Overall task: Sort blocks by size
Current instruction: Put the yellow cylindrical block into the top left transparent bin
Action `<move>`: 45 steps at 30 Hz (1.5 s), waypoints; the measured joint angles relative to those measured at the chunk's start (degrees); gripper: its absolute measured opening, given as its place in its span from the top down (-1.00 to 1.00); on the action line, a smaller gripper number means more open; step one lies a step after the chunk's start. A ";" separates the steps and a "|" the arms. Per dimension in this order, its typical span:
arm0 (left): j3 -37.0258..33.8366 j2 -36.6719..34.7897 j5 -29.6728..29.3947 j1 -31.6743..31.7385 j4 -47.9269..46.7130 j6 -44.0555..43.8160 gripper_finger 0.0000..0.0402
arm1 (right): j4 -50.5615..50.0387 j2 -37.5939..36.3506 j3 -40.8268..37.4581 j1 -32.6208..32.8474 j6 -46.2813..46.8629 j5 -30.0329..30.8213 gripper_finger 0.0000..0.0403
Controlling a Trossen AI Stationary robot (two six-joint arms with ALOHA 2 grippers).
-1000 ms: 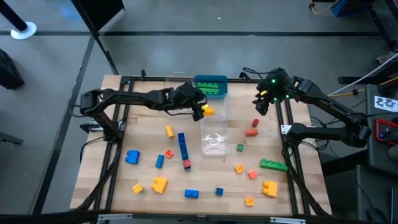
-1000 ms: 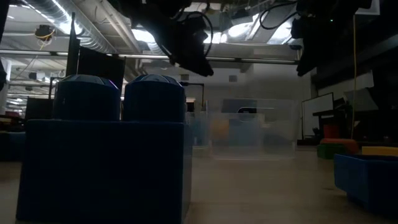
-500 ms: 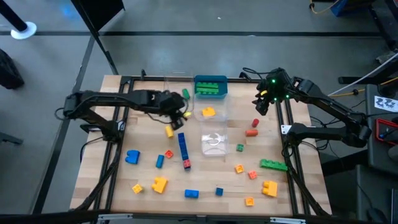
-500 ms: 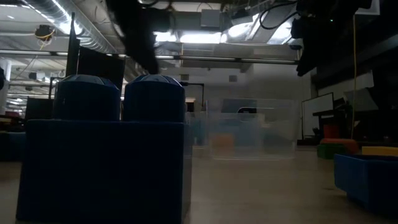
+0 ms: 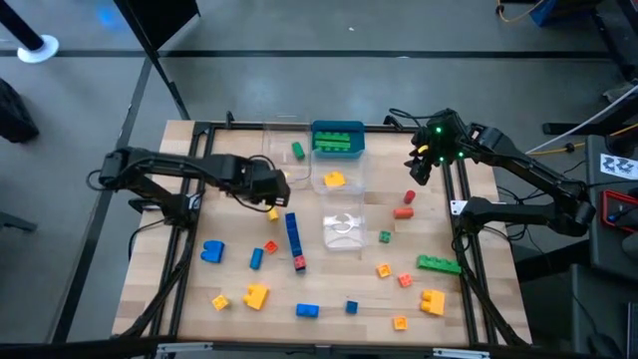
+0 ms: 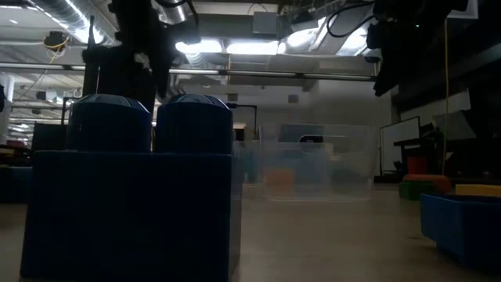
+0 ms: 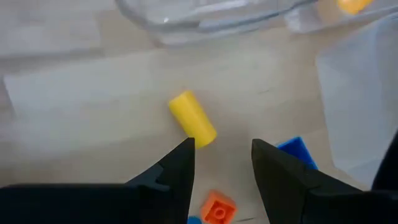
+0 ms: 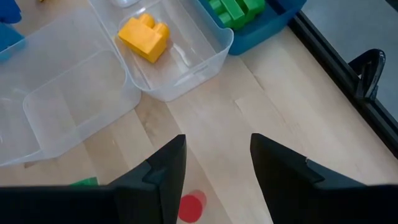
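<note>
Grey floor (image 5: 90, 150) surrounds the wooden table (image 5: 229, 289); ceiling lights (image 6: 258, 47) glow overhead.

In the low view, a big dark blue block (image 6: 129, 188) sits right in front and hides much of the tabletop (image 6: 329, 235) behind it. Another blue thing (image 6: 466, 227) is cut off by the picture's edge. The arms above it are only dark shapes there, so the hands cannot be made out.

In the left wrist view, a blue block (image 7: 297, 149) beside the yellow block (image 7: 193, 118) is partly hidden by a dark finger (image 7: 180, 174). The clear tub (image 7: 211, 15) is blurry and cut off.

In the right wrist view, a red block (image 8: 191, 207) is cut off.
</note>
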 joint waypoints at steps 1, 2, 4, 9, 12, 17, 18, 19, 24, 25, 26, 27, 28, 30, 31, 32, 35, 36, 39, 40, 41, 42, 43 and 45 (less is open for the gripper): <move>-0.34 0.10 0.05 -0.44 -0.14 -1.66 0.29 | 0.02 0.00 0.00 -0.01 0.00 0.00 0.10; -0.79 0.14 0.08 -0.83 -0.11 -3.32 0.29 | 0.01 0.00 0.00 -0.02 0.00 0.00 0.10; -2.19 0.21 0.16 -1.75 0.10 -7.12 0.29 | 0.00 0.00 0.00 -0.02 0.00 0.00 0.10; -7.13 0.23 1.09 -3.59 4.23 -14.88 0.29 | -0.04 0.00 -0.02 0.00 0.00 0.00 0.10; -9.75 0.23 1.17 -4.03 7.96 -17.48 0.29 | -0.04 0.00 -0.02 0.00 0.00 0.00 0.10; -14.30 0.23 0.97 -3.63 14.30 -19.30 0.29 | -0.11 0.00 -0.02 -0.02 0.00 0.00 0.10; -15.21 0.23 0.95 -3.40 15.63 -19.47 0.29 | -0.13 0.00 -0.02 -0.02 0.00 0.00 0.10; -16.13 0.23 0.93 -3.27 17.56 -19.49 0.29 | -0.21 0.00 -0.02 -0.02 0.00 -0.02 0.10; -20.41 0.23 0.90 -2.16 23.50 -19.88 0.29 | -1.28 -0.01 -0.02 -0.02 0.00 0.00 0.10; -21.28 0.23 0.90 -1.87 24.65 -19.88 0.29 | -1.48 0.00 -0.02 0.00 0.00 -0.02 0.10; -22.10 0.23 0.88 -1.56 25.33 -19.88 0.29 | -1.53 0.00 -0.02 -0.02 0.00 0.00 0.10; -22.83 0.23 0.88 -1.19 26.05 -19.86 0.29 | -1.49 0.00 -0.02 -0.01 0.00 0.00 0.10; -23.64 0.23 0.88 -0.86 27.44 -19.84 0.29 | -1.50 0.00 -0.02 -0.01 0.00 0.00 0.10; -25.04 0.23 0.82 -0.17 29.45 -19.80 0.29 | -1.49 -0.01 -0.02 -0.02 0.00 0.00 0.10; -25.77 0.23 0.80 0.11 29.99 -19.76 0.29 | -1.49 0.00 -0.02 -0.02 0.00 0.00 0.10; -26.21 0.25 0.81 0.36 29.97 -19.71 0.29 | -1.49 0.00 -0.02 -0.01 0.00 0.00 0.10; -27.69 0.23 0.79 1.10 32.32 -19.27 0.29 | -1.49 0.00 -0.02 -0.02 0.00 0.00 0.10; -28.31 0.23 0.80 1.32 33.22 -19.00 0.29 | -1.49 0.00 -0.02 0.00 0.00 0.00 0.10; -29.90 0.25 0.84 1.97 36.02 -17.79 0.29 | -1.49 0.00 -0.02 -0.01 0.00 -0.01 0.10; -30.23 0.25 0.84 2.14 36.39 -17.75 0.29 | -1.49 0.00 -0.02 -0.01 0.00 0.00 0.10; -30.40 0.25 0.84 2.32 36.30 -17.69 0.29 | -1.49 0.00 -0.02 -0.02 0.00 0.00 0.10; -30.47 0.25 0.84 2.45 36.28 -17.31 0.29 | -1.49 0.00 -0.02 -0.02 0.00 0.00 0.10; -30.48 0.25 0.88 2.59 36.33 -16.42 0.29 | -1.49 0.00 -0.02 -0.01 0.00 -0.01 0.10; -30.48 0.25 1.49 2.65 36.35 -14.24 0.29 | -1.49 0.00 -0.02 -0.02 0.00 0.00 0.10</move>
